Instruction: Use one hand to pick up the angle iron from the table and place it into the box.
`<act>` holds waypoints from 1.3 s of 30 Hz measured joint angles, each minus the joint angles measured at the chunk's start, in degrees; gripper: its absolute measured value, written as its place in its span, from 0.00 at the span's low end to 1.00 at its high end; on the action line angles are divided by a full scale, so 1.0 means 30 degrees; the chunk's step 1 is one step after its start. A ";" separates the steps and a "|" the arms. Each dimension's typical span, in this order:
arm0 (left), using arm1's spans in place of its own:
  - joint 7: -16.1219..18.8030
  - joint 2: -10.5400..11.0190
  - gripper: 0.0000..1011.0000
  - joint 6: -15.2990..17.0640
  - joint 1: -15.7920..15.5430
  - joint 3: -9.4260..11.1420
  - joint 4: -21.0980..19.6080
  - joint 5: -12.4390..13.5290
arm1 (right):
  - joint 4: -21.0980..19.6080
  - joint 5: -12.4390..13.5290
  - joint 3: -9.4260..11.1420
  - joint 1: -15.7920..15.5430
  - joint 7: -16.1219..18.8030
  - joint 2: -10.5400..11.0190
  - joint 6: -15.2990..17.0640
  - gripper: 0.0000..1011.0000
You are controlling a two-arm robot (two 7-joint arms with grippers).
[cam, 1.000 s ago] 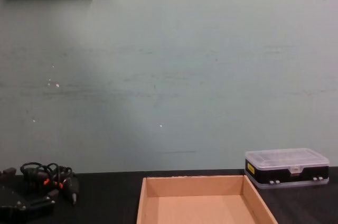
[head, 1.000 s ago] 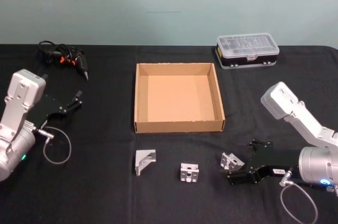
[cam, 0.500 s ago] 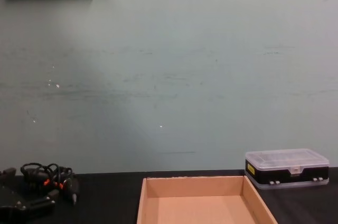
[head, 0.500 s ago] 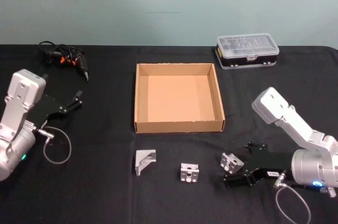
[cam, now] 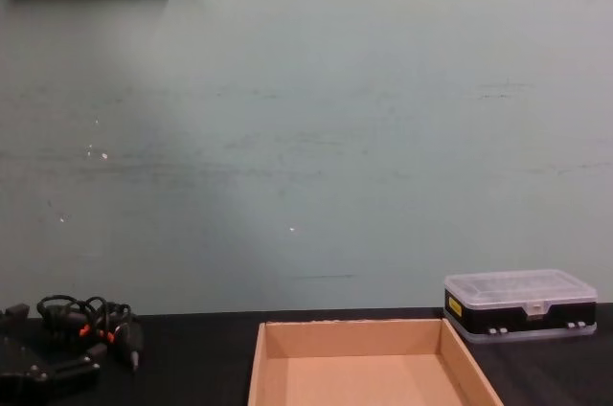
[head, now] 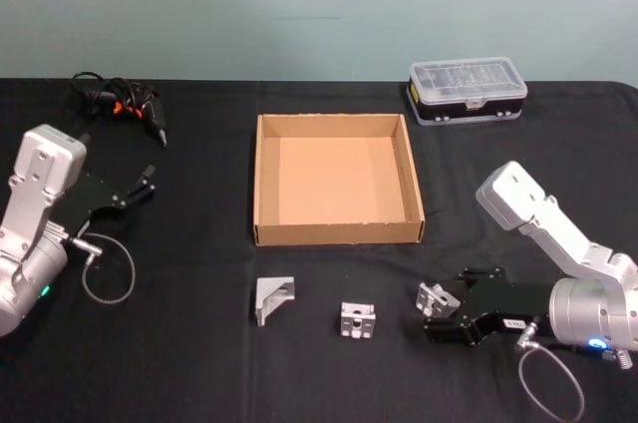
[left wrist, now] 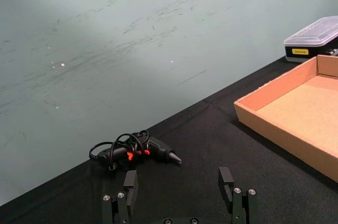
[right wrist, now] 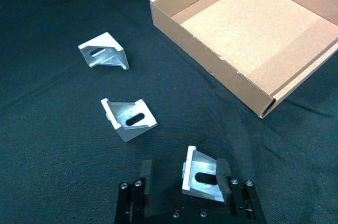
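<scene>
Straddling the rightmost angle iron (right wrist: 202, 179), right tool (right wrist: 183, 170) wide, slightly lowered; left tool (left wrist: 177, 175) parked wide

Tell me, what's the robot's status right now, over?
Right gripper open, straddling the rightmost angle iron on the table. Left gripper open, parked on the left. Box empty, path to it unobstructed.

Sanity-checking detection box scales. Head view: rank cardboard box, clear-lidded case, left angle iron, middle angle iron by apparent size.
1. cardboard box
2. clear-lidded case, though it sits farthest back
3. left angle iron and middle angle iron: they look alike at similar depth, so no ranking between them.
</scene>
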 joint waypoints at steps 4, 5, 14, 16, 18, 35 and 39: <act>0.0000 0.0000 0.99 -0.0001 0.0000 0.0001 0.0000 0.0000 | -0.0011 -0.0060 0.0123 -0.0143 -0.0068 -0.0040 -0.0054 0.65; 0.0000 0.0000 0.99 0.0000 0.0001 0.0001 0.0000 0.0000 | -0.0012 -0.0078 0.0145 -0.0168 -0.0075 -0.0049 -0.0056 0.63; 0.0000 0.0000 0.99 0.0000 0.0001 -0.0001 0.0000 0.0001 | 0.0025 -0.0185 0.0336 -0.0405 -0.0074 -0.0098 -0.0106 0.33; 0.0000 0.0001 0.99 0.0000 0.0001 0.0001 0.0000 -0.0001 | 0.0037 -0.0223 0.0378 -0.0471 -0.0069 -0.0102 -0.0135 0.28; 0.0000 0.0000 0.99 0.0000 0.0000 0.0000 0.0000 0.0000 | 0.0069 -0.0299 0.0403 -0.0527 -0.0062 -0.0116 -0.0191 0.19; 0.0001 0.0000 0.99 0.0000 0.0001 0.0001 0.0000 0.0000 | -0.0177 -0.0622 0.0848 -0.0844 -0.0091 -0.0113 -0.0253 0.12; 0.0000 0.0000 0.99 0.0000 0.0001 0.0001 0.0000 0.0000 | -0.0520 -0.0546 0.1286 -0.1042 -0.0225 -0.0016 -0.0341 0.12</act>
